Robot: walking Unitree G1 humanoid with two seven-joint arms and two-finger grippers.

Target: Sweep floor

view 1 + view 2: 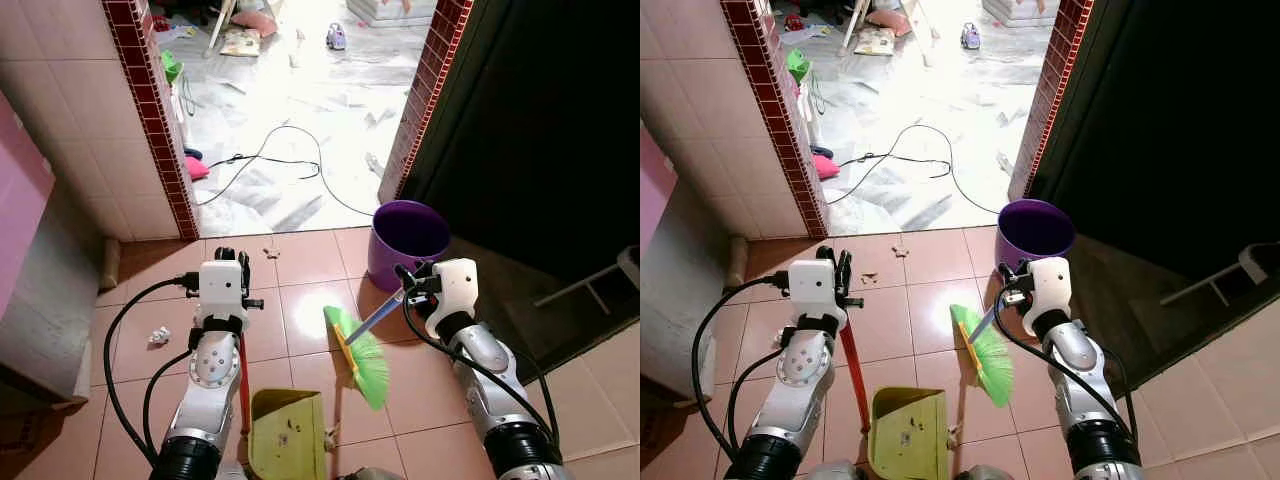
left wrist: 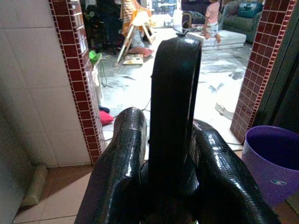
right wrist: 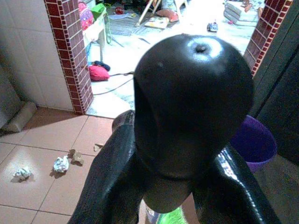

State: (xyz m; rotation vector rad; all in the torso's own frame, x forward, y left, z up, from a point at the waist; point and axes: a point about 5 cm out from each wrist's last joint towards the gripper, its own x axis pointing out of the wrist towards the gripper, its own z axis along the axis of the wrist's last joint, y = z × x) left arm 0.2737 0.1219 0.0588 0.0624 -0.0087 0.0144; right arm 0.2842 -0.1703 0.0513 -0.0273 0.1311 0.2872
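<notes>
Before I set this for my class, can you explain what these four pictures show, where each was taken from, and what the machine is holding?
It is a walking robot with two silver arms. The two wide pictures come from cameras on its head, looking down at a pink tiled floor. The two close-ups look along each arm's black jaws. The left gripper is shut on the red-handled dustpan. The right gripper is shut on the green broom. Crumpled paper scraps lie on the tiles, and a purple bucket stands by the doorway.
</notes>
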